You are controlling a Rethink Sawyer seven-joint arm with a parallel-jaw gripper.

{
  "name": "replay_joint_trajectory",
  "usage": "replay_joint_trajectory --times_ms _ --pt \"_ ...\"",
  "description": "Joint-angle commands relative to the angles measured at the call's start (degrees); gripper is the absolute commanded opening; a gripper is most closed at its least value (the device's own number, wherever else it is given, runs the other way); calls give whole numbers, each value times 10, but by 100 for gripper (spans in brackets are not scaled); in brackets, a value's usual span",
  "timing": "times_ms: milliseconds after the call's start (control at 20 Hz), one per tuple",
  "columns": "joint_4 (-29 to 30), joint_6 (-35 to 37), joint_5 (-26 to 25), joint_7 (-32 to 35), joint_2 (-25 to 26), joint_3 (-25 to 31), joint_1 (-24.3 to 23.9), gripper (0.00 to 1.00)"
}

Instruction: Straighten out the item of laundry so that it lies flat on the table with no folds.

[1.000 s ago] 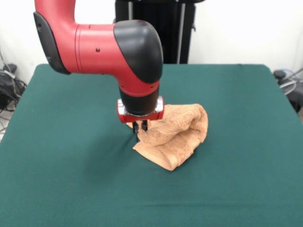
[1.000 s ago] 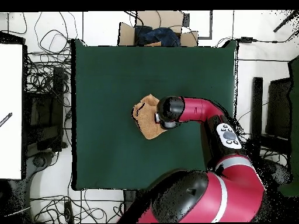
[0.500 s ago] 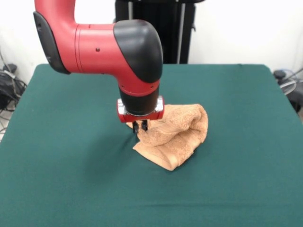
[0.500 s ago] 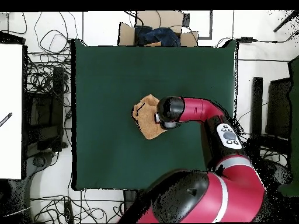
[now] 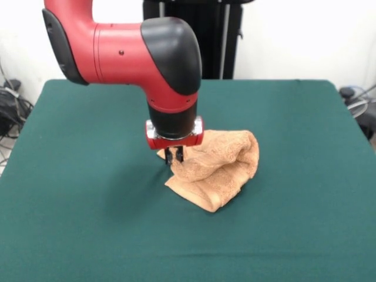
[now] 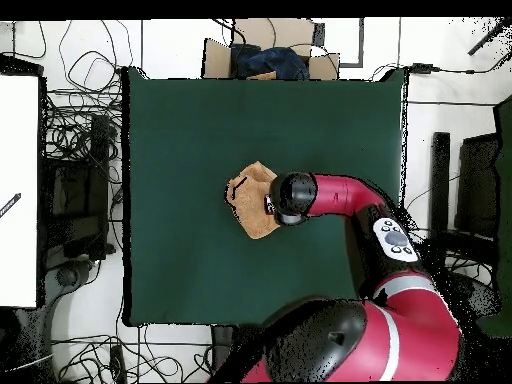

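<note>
The item of laundry (image 5: 220,164) is a peach-orange towel bunched in a folded heap near the middle of the green table (image 5: 88,205). My gripper (image 5: 174,157) points straight down at the heap's left edge, its two dark fingers close together and pinching the cloth there. A little of the towel shows to the left of the fingers. In the overhead view the towel (image 6: 252,205) lies crumpled at the table's (image 6: 180,130) centre, and the arm's black wrist (image 6: 290,195) covers its right edge and hides the gripper.
A cardboard box (image 6: 268,60) sits beyond the table's top edge in the overhead view. Tangled cables (image 6: 80,150) and a white surface (image 6: 18,190) lie to the left. A black stand (image 5: 194,35) rises behind the table.
The arm and wrist have shifted slightly, with the fingers still at the towel's left edge. The heap has barely changed shape.
</note>
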Motion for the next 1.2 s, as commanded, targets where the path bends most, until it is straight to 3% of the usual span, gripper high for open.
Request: replay_joint_trajectory --times_ms 50,300,600,850,1200 --pt "82 -103 -32 25 -2 21 -8 0" --pt "130 -76 -3 5 -87 48 -25 0" --pt "143 -39 23 -16 -102 81 -47 0" --pt "155 20 42 -44 -161 105 -63 0" --pt "116 82 48 -92 -134 137 -94 0"
